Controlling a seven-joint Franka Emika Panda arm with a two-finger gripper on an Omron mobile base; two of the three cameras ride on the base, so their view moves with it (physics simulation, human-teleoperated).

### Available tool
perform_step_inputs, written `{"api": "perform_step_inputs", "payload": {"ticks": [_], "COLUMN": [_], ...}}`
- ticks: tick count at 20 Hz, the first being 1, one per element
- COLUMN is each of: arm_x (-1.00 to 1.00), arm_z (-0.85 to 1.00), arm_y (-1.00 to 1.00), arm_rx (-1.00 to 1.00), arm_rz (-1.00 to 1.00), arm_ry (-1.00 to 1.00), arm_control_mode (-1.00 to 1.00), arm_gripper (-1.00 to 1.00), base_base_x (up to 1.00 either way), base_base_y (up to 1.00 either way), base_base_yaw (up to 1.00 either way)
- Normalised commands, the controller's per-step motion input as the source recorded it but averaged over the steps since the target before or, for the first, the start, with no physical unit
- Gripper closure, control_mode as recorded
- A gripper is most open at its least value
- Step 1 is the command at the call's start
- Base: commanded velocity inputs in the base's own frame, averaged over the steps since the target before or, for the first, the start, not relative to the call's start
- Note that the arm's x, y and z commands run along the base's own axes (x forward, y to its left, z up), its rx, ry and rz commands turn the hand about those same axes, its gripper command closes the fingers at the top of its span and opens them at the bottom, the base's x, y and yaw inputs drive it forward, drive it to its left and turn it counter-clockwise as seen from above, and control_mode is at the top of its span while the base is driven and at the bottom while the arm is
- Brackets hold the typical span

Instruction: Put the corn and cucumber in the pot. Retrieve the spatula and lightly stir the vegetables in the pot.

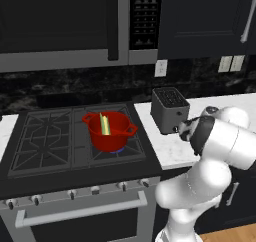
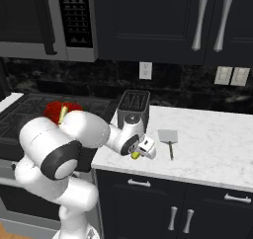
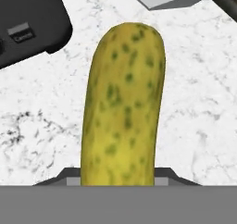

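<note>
cucumber (image 3: 122,107) lies between the low, counter-aimed gripper's (image 2: 140,153) fingers; grip can't be told.

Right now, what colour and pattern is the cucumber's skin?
Yellow-green with darker green speckles; the cucumber shows best in the hand view, lying on the white marbled counter.

Black gas stove (image 1: 50,136) sits on the left w/ a row of knobs (image 1: 75,193) along its front and an oven door handle (image 1: 80,211) below. Microwave (image 1: 60,26) hangs over it. Dark toaster (image 2: 134,104) stands on the white marble counter (image 2: 212,139) just right of the stove, near the back. Wall outlet (image 2: 145,70) behind it, two light switches (image 2: 231,75) further right, dark cabinets (image 2: 163,20) w/ silver handles up top.
</note>
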Motion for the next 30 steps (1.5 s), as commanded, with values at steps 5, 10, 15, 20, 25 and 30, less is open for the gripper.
{"api": "perform_step_inputs", "payload": {"ticks": [5, 10, 15, 20, 25, 30], "arm_x": [-1.0, -0.6, -0.2, -0.03, 0.46, 0.68], "arm_z": [0.97, 1.0, 1.0, 0.93, 0.41, -0.01], "arm_y": [0.55, 0.98, 1.0, 0.99, 0.74, 0.43], "arm_rx": [0.0, 0.0, 0.0, 0.0, 0.0, 0.0], "arm_rz": [0.0, 0.0, 0.0, 0.0, 0.0, 0.0], "arm_ry": [-0.25, -0.07, 0.0, 0.02, 0.0, 0.0], "arm_control_mode": [-1.0, -1.0, -1.0, -1.0, -1.0, -1.0], "arm_gripper": [1.0, 1.0, 1.0, 1.0, 1.0, 1.0], "base_base_x": [0.0, 0.0, 0.0, 0.0, 0.0, 0.0], "base_base_y": [0.0, 0.0, 0.0, 0.0, 0.0, 0.0], "base_base_yaw": [0.0, 0.0, 0.0, 0.0, 0.0, 0.0]}}
